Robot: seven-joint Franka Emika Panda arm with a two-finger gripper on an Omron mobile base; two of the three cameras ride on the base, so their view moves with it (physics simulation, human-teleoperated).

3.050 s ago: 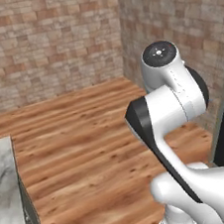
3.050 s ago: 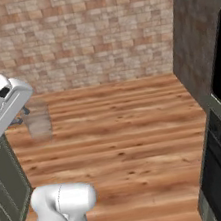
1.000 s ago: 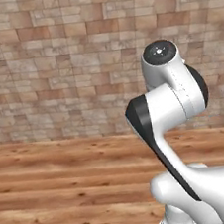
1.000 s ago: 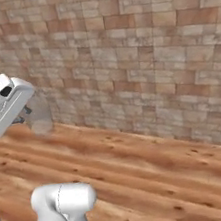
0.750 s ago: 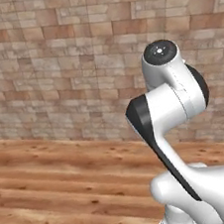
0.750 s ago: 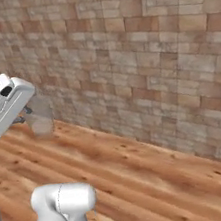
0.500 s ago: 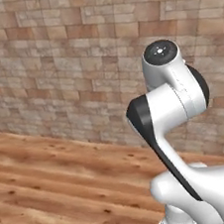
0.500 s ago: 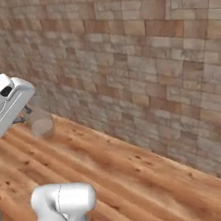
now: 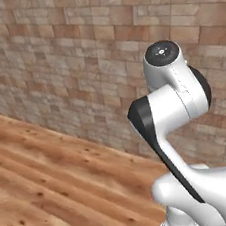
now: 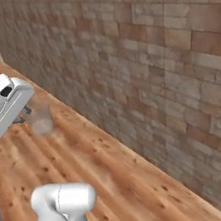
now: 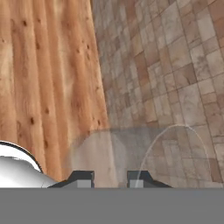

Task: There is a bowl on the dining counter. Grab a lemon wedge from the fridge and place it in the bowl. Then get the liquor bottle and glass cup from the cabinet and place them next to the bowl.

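Now | pincer (image 11: 108, 178) clamped on glass cup (image 11: 131, 153) | above wooden floor (image 9: 50, 194)

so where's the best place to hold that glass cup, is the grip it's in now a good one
Probably yes. The gripper is shut on the glass cup at its side wall, close to one end. In the right base view the cup juts out ahead of the fingers. It is round and see-through, with no handle, so pinching the wall from the side looks the natural hold.
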